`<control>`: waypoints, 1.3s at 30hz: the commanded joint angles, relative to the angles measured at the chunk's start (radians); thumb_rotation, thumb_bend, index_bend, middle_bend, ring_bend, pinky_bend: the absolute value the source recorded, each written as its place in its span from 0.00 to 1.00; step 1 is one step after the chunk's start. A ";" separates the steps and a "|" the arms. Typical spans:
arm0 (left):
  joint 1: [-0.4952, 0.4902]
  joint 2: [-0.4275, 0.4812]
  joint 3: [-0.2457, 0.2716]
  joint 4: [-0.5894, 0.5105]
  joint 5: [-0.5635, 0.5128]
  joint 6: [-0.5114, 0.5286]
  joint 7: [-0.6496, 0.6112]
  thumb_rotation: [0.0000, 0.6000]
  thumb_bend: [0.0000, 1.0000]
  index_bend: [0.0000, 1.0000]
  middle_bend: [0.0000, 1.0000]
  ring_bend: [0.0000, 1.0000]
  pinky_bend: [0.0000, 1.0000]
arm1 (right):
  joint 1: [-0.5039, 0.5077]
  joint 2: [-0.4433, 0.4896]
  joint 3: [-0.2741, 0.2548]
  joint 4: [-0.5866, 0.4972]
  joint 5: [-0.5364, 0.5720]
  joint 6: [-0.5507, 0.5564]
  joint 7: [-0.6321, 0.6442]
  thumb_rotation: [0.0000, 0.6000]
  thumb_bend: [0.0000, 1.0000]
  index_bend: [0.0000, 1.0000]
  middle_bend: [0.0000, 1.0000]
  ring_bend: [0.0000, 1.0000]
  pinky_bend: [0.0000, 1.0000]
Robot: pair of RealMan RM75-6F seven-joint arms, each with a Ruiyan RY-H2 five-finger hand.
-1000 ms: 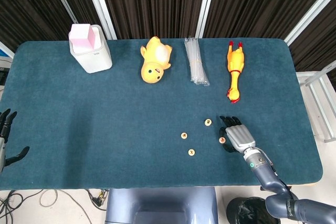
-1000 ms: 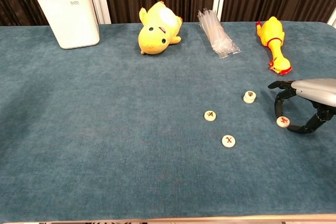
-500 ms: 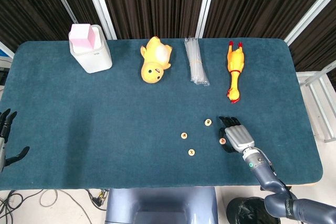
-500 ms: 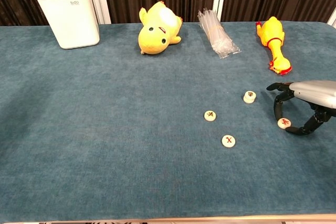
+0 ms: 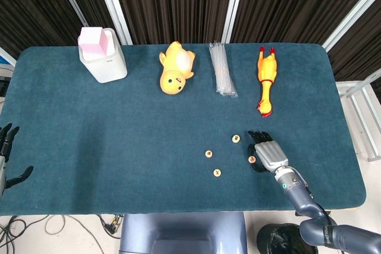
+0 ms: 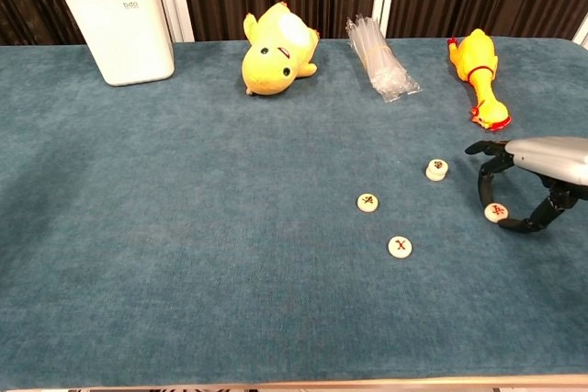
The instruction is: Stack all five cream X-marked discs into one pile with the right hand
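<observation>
Arching right robot hand over disc, held between thumb and finger.

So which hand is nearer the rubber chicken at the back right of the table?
The right. The right hand arches over a disc just in front of the rubber chicken; the left hand hangs off the table's far left edge.

Dark pleated curtains — white posts between
</observation>
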 commanded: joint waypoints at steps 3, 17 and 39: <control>0.000 0.000 0.000 0.000 0.000 0.000 0.000 1.00 0.17 0.05 0.00 0.00 0.06 | 0.020 0.033 0.024 -0.043 0.000 -0.004 -0.019 1.00 0.41 0.52 0.01 0.03 0.04; 0.000 0.005 0.002 -0.001 0.003 -0.003 -0.011 1.00 0.17 0.05 0.00 0.00 0.06 | 0.207 0.094 0.145 -0.124 0.245 -0.152 -0.172 1.00 0.41 0.52 0.01 0.03 0.04; -0.001 0.010 0.004 -0.003 0.005 -0.006 -0.021 1.00 0.17 0.05 0.00 0.00 0.05 | 0.292 0.003 0.097 0.012 0.402 -0.173 -0.206 1.00 0.41 0.52 0.01 0.03 0.04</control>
